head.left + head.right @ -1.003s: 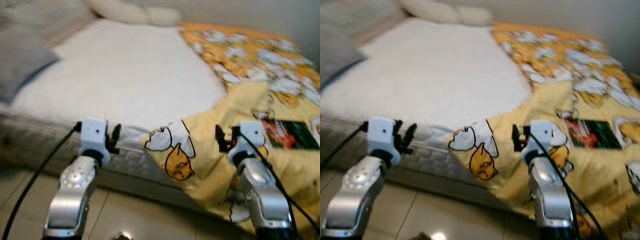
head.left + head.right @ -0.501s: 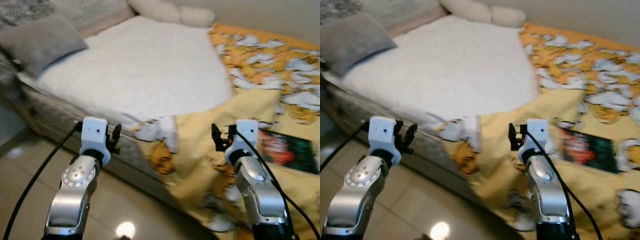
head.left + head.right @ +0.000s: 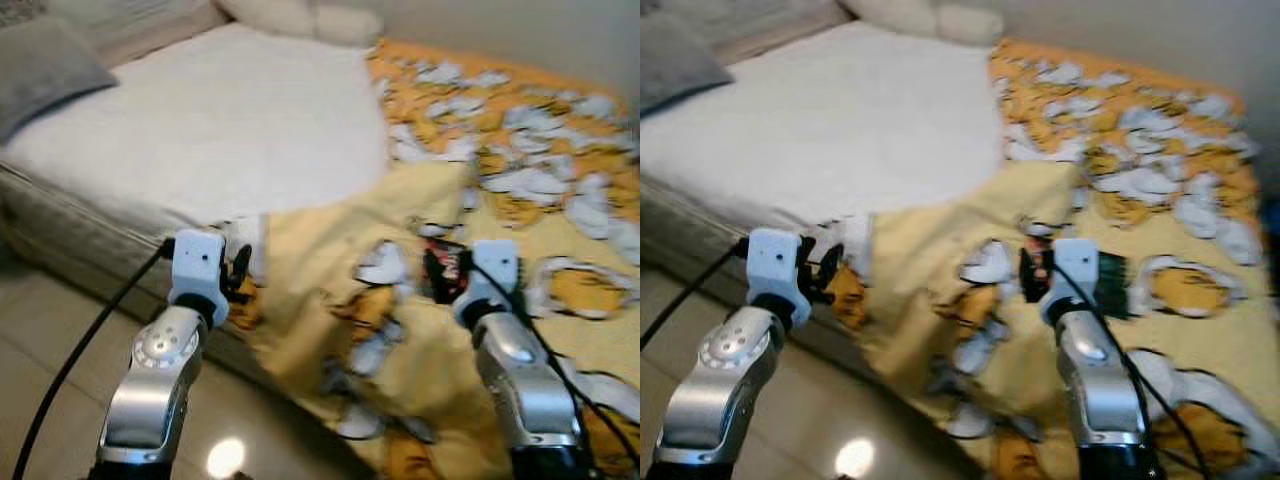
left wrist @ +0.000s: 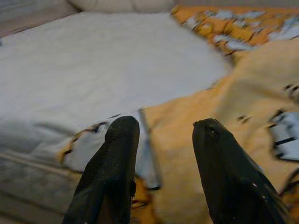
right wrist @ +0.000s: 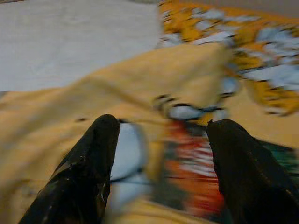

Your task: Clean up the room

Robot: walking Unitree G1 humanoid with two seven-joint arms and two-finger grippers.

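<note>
L + R arms raised fwd; left gripper (image 4: 161, 140) fingers apart, right gripper (image 5: 161, 144) fingers apart, both empty.

You get soft, even indoor light with no hard shadows on the white sheet (image 3: 220, 130). Both head views are smeared by motion blur, worst over the patterned yellow blanket (image 3: 500, 170) toward the far side. A small bright glare spot sits on the glossy floor tiles (image 3: 226, 457). In the wrist views the black fingers (image 4: 114, 163) read fairly sharp, while the book (image 5: 196, 172) beyond them is badly blurred and grainy
</note>
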